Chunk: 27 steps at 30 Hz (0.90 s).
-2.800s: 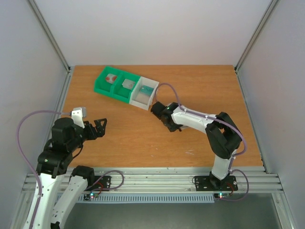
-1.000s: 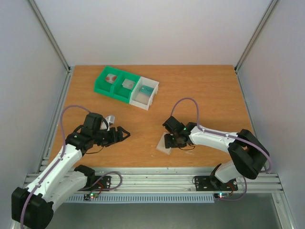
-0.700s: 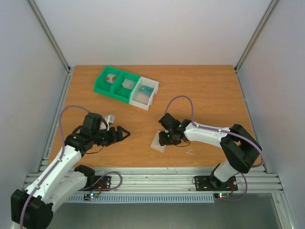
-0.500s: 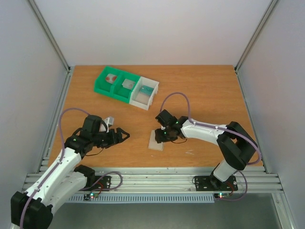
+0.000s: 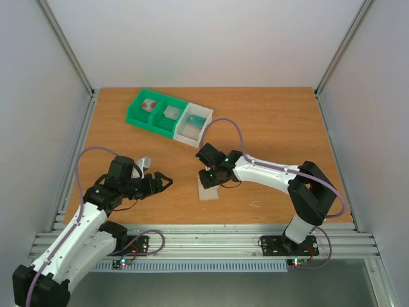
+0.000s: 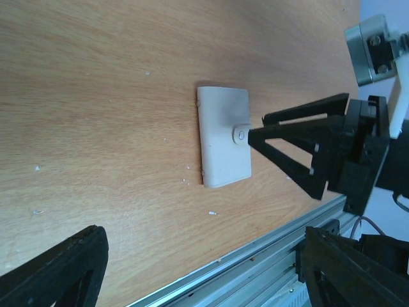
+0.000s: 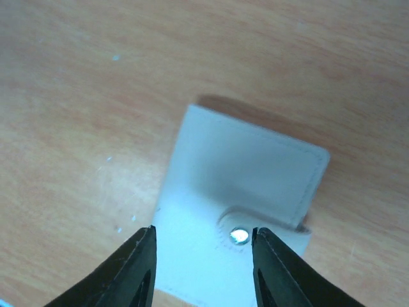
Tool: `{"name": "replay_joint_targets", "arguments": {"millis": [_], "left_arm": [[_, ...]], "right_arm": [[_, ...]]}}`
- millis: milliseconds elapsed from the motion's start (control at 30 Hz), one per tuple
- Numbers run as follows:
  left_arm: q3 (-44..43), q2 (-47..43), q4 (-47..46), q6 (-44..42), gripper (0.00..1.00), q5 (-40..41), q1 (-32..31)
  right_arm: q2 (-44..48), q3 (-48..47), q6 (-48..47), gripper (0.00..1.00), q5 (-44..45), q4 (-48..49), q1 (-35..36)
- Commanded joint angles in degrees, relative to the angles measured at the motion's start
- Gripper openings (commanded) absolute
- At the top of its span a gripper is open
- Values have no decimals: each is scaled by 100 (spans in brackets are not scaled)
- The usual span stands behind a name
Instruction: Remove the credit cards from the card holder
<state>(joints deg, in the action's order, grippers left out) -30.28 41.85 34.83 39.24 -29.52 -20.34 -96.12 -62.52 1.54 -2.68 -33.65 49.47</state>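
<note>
Reaching low, right pincer (image 7: pixel 203 235) parted over the card holder (image 7: pixel 255 166).

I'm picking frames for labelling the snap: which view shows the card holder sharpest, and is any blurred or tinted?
Left wrist view: card holder crisp, evenly lit, snap clear. Right wrist view: soft focus, bluish cast at the bottom. Top view: sharp but small, partly under the right gripper.
</note>
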Motion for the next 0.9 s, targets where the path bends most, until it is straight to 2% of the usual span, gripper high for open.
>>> {"name": "replay_joint_targets", "arguments": {"millis": [0,100,167,500,867], "left_arm": [[-14,-165,-19,28,83,124,-25],[-6,-183,-24,54,83,137,-23],[-13,-195,-12,65,83,146,-23],[-5,-353,53,74,83,141,-25],[14,-352,67,57,84,165,-23]], "right_arm": [[-128,-362,25,40,936,-783,439],[-328,-592,170,30,1417,-1128,654],[-479,-757,282,27,1641,-1339,772],[-1075,-1153,609,26,1836,-1406,878],[-1375,-1134,731,28,1942,-1363,880]]}}
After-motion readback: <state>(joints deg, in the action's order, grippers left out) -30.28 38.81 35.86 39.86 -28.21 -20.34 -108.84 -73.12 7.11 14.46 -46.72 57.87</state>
